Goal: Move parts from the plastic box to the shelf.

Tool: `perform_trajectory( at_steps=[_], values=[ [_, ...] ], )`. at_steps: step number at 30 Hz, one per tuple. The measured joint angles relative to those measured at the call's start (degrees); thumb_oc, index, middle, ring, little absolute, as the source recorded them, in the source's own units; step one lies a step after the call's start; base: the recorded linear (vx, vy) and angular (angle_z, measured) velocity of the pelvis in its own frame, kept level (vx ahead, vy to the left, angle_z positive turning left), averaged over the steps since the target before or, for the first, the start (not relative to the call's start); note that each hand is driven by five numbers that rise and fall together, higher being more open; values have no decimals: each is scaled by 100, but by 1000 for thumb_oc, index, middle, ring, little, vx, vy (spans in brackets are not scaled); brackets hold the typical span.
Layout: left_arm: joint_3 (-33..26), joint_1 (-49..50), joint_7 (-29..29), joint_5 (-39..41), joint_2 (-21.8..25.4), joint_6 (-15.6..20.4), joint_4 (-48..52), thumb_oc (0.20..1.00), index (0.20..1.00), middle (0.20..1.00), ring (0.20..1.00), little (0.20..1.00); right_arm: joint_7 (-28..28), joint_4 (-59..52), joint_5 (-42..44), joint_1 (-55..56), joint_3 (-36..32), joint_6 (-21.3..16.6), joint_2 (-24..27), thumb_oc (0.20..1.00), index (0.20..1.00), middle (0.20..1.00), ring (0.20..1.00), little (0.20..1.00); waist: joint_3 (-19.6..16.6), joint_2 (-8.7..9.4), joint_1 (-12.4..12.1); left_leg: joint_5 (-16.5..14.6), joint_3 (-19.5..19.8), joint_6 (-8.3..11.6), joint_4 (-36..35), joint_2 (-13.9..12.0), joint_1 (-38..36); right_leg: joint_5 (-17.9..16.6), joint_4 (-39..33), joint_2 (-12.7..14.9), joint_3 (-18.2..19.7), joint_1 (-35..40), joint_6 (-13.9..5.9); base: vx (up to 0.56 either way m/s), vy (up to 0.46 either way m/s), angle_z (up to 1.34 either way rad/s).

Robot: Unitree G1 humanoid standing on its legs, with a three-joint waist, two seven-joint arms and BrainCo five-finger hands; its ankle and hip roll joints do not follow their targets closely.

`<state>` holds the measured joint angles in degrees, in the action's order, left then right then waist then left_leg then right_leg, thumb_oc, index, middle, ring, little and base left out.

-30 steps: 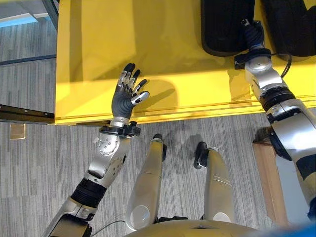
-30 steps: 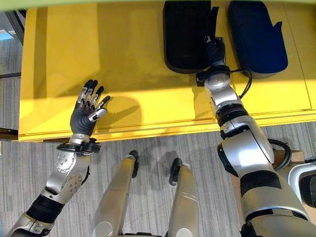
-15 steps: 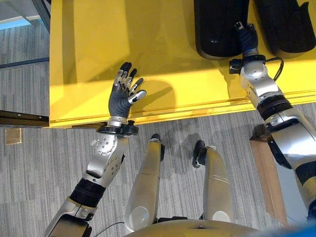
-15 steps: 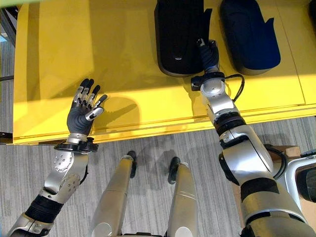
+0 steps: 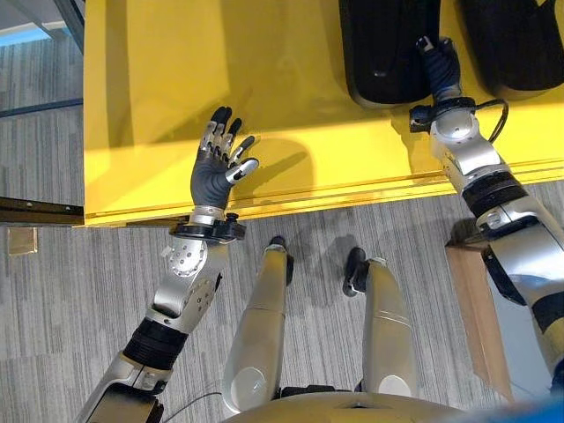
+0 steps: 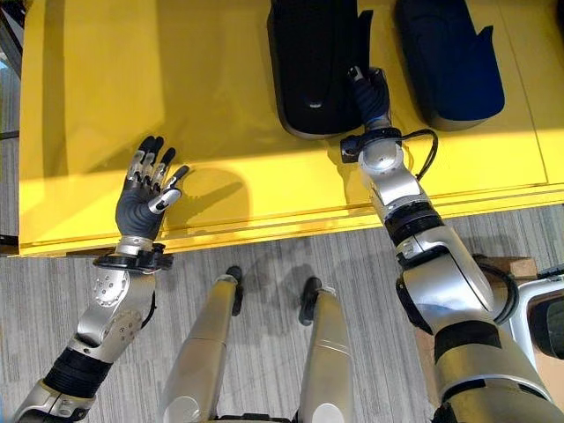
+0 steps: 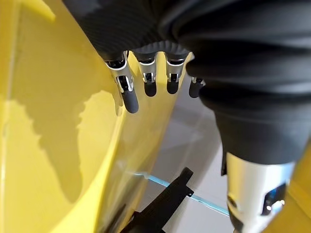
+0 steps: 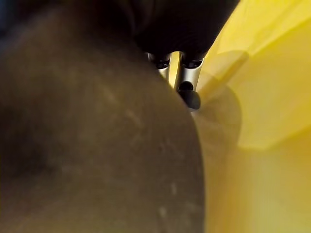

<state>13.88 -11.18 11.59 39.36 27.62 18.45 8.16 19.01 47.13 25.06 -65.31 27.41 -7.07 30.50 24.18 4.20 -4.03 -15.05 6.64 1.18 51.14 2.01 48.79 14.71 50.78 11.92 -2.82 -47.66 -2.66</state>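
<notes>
A black moulded part [image 6: 313,62] lies on the yellow surface [image 5: 159,88], with a dark blue part [image 6: 445,57] to its right. My right hand [image 6: 370,88] reaches between them and rests against the black part's right edge; its fingers are lost against the dark shape. In the right wrist view the black part [image 8: 87,145] looms very close, with the fingertips [image 8: 187,92] just past its rim. My left hand [image 5: 214,172] hovers over the near left of the yellow surface, palm down, fingers [image 7: 129,94] straight and holding nothing.
The yellow surface's front edge [image 5: 308,198] runs across the view, with grey carpet floor below it. A brown wooden block [image 5: 476,300] stands on the floor at the right. A dark rail [image 5: 35,210] lies at the left.
The whole picture has shifted a little to the left, so the camera moved. My left hand keeps its place relative to the yellow surface; my right hand and the black part have moved a little towards me.
</notes>
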Motion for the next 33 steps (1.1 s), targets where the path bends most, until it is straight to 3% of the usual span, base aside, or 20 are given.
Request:
perform_trajectory(
  at_steps=[4,5,6,7,33],
  values=[
    [-5,0,0,0,0,0,0,1000,1000,1000,1000,1000,0,-7,2,0,-1,-1,-3,200,200,200,200,200,0,0,-1,0,3,0,-2,-2,1,0,0,-1,-3,-2,0,0,0,0],
    [-5,0,0,0,0,0,0,1000,1000,1000,1000,1000,0,-7,3,0,-1,-1,-3,357,357,357,357,357,0,0,-1,0,3,0,-2,-2,1,0,0,-1,-3,-2,0,0,0,0],
    [-6,0,0,0,0,0,0,1000,1000,1000,1000,1000,0,-6,5,0,-4,-2,-6,774,774,774,774,774,0,0,-1,0,3,0,-2,-2,1,0,-1,-1,-3,-2,0,0,0,0],
    [-7,0,1,0,0,0,0,1000,1000,1000,1000,1000,1,-15,8,6,-4,-15,-16,1000,1000,1000,1000,1000,0,0,-1,0,7,0,-4,-3,1,0,2,-1,-3,-2,0,0,0,0],
    [-68,1,3,-3,0,3,5,1000,1000,1000,1000,1000,-41,-813,62,402,-71,-89,-24,1000,1000,1000,1000,1000,4,-5,3,3,2,5,-11,1,23,3,10,5,-4,-35,2,0,0,0]
  ],
)
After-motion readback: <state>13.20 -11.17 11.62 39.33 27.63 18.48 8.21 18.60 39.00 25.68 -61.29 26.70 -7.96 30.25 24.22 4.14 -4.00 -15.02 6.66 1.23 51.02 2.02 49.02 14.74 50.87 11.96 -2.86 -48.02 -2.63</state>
